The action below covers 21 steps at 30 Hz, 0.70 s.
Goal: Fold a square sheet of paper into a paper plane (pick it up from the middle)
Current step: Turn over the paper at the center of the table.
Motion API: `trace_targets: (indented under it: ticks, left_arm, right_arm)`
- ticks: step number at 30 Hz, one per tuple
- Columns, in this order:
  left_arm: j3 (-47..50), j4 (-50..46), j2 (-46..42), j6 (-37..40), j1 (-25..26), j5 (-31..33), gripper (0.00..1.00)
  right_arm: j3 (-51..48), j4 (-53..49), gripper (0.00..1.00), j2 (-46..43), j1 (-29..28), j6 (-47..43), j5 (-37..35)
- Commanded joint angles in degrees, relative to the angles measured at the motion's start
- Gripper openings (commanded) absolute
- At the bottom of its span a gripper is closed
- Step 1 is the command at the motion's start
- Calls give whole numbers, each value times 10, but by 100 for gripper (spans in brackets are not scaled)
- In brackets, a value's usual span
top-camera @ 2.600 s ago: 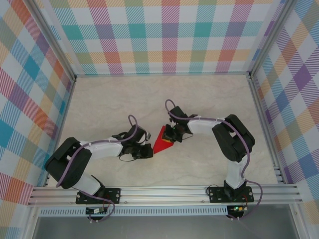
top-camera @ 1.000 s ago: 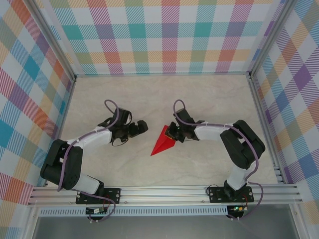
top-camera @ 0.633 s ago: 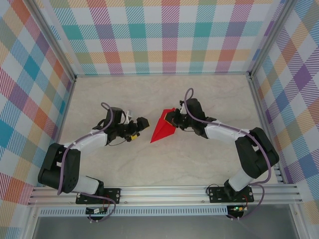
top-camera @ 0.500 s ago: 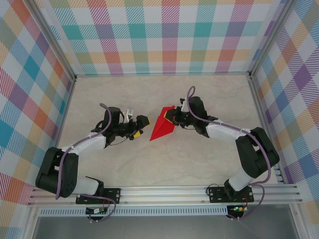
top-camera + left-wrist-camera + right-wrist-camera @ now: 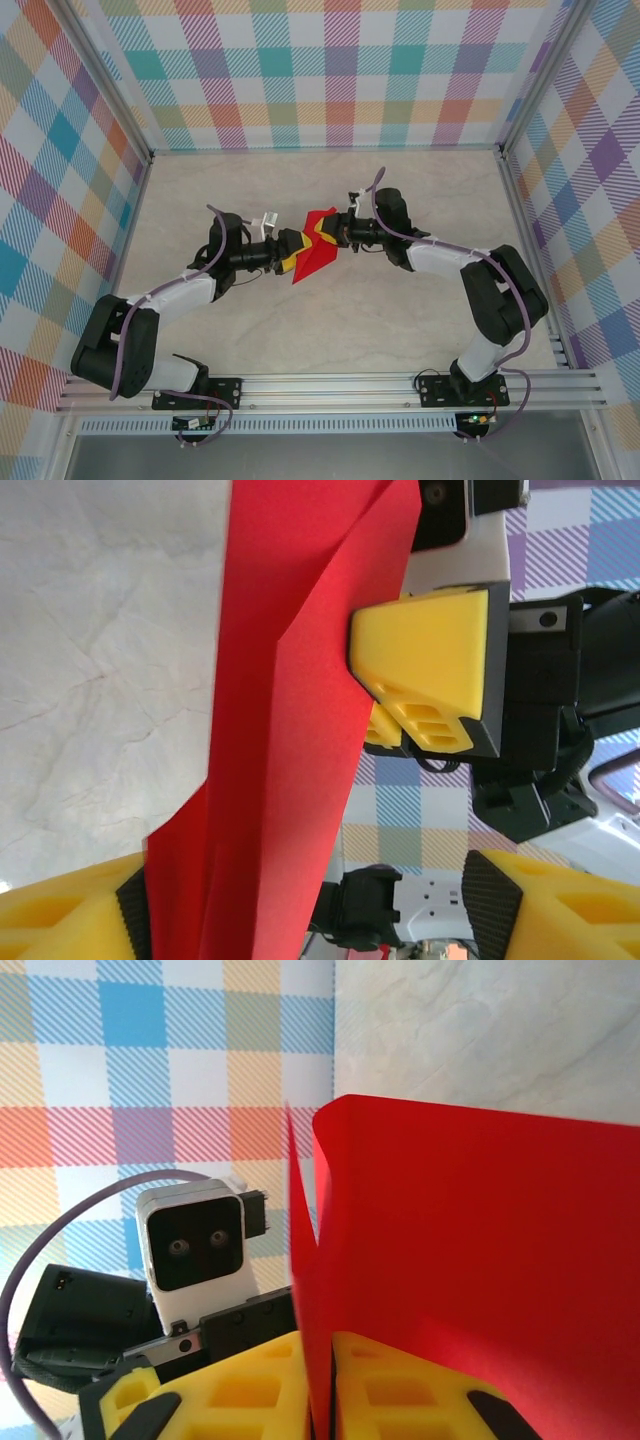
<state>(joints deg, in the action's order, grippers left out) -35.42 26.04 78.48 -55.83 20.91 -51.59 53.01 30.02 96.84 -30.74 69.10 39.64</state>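
The right end effector [image 5: 337, 236] pinches the red paper plane [image 5: 312, 250] tight, over the middle of the desk [image 5: 400, 330]. The left end effector [image 5: 290, 252] is open wide, its fingers either side of the plane.

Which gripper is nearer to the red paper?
Right. The right gripper is clamped on the red paper; the left gripper straddles it, jaws open.

Bright red paper plane [image 5: 316, 255], pastel plaid walls [image 5: 320, 70], cream marbled table [image 5: 330, 325].
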Motion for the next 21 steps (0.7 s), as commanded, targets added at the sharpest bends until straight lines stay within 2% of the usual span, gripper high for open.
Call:
trace_targets:
  ticks: [1, 13, 16, 21]
  left_arm:
    - [-12, 38, 9, -13, 13, -24, 71]
    - [-14, 25, 3, -7, 12, 10, 29]
    - [-15, 16, 3, -4, 12, 17, 21]
    - [-22, -31, -3, 24, 12, 32, 10]
  right_arm:
    - [16, 57, 13, 18, 2, 32, 45]
    - [8, 22, 16, 11, 2, 11, 49]
    - [7, 7, 18, 8, 3, 1, 48]
    - [16, -78, 29, -11, 4, -44, 24]
